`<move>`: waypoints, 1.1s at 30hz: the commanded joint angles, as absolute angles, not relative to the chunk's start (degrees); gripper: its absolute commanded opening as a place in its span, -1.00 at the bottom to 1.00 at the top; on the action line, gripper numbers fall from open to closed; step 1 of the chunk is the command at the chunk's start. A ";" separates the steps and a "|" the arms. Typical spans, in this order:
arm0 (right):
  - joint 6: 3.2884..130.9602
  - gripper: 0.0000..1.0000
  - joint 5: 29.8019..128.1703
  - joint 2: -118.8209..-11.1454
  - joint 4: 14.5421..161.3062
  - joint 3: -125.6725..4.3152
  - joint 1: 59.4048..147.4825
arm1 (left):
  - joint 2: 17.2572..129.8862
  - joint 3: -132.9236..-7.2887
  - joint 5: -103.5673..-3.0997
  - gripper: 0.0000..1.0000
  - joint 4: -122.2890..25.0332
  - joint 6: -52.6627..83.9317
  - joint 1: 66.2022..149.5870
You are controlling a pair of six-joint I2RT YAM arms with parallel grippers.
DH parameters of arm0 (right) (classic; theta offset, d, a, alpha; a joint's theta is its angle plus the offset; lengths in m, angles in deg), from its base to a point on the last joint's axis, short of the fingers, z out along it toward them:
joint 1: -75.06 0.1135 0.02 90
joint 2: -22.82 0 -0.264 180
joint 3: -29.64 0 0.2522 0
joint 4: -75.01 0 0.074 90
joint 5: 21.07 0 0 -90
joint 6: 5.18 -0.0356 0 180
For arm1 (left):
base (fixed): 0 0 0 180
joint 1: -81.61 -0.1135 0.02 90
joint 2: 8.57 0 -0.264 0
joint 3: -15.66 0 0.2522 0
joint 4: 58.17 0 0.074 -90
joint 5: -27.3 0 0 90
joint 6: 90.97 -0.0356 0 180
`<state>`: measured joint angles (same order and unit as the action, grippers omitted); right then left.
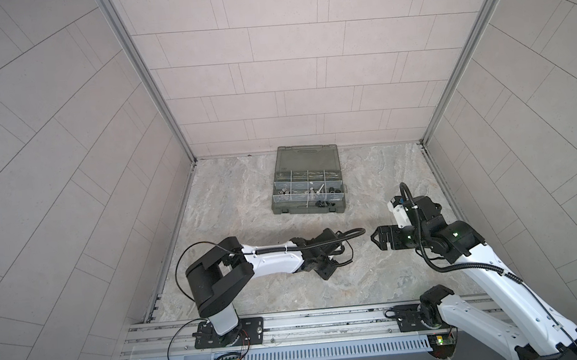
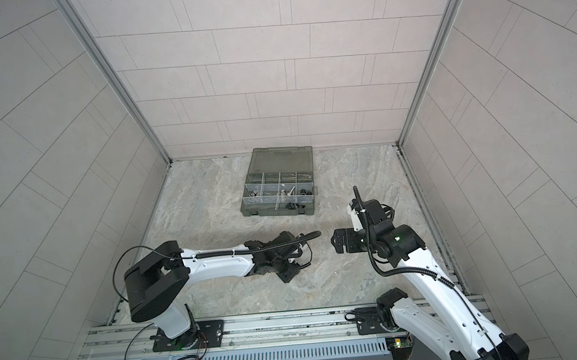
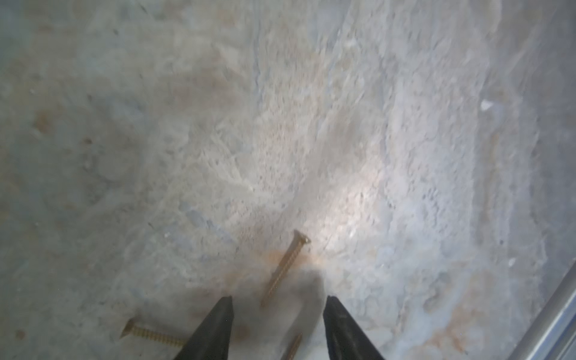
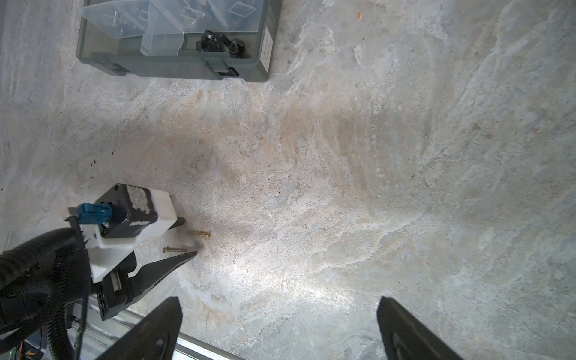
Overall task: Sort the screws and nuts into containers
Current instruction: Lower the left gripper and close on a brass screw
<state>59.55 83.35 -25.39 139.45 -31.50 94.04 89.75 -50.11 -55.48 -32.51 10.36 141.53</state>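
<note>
Three brass screws lie on the stone table under my left gripper (image 3: 279, 299). One screw (image 3: 285, 268) points in between its fingertips, another (image 3: 293, 347) lies deeper between the fingers, and a third (image 3: 152, 335) lies outside them. The jaws stand apart and touch none. Two of the screws (image 4: 200, 233) (image 4: 174, 249) also show in the right wrist view, beside the left gripper (image 4: 190, 237). My right gripper (image 1: 374, 241) (image 4: 279, 299) is wide open and empty, facing the left one. The containers are compartments of the open grey-green case (image 1: 308, 211) (image 2: 277, 212) (image 4: 174, 67). Black parts (image 4: 218, 45) lie in one; I cannot tell whether they are nuts.
The case's smoky lid (image 1: 308, 157) lies open toward the back wall. Silver bolts (image 1: 320, 188) and small parts fill its middle compartments. Walls close in the table on three sides, and an aluminium rail (image 1: 307, 320) carrying both arm bases runs along the front.
</note>
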 commanded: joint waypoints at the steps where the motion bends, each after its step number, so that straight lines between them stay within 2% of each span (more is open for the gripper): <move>1: 59.92 0.99 83.79 -24.15 141.23 -32.46 93.09 | 92.20 -51.88 -54.78 0.02 -32.13 8.52 141.63; 17: 60.13 0.99 84.60 -24.37 141.69 -32.72 91.76 | 93.61 -54.17 -55.61 -0.16 -26.19 6.70 141.87; 22: 60.13 0.98 84.70 -24.06 142.11 -32.82 91.25 | 95.83 -57.05 -58.77 -0.32 -23.24 5.57 142.49; 25: 60.13 0.98 84.77 -23.68 142.24 -32.82 90.89 | 97.04 -57.95 -60.47 -0.36 -21.96 4.84 143.11; 33: 60.15 0.99 84.95 -23.60 142.51 -32.69 90.46 | 98.69 -58.66 -61.52 -0.67 -21.43 4.86 144.13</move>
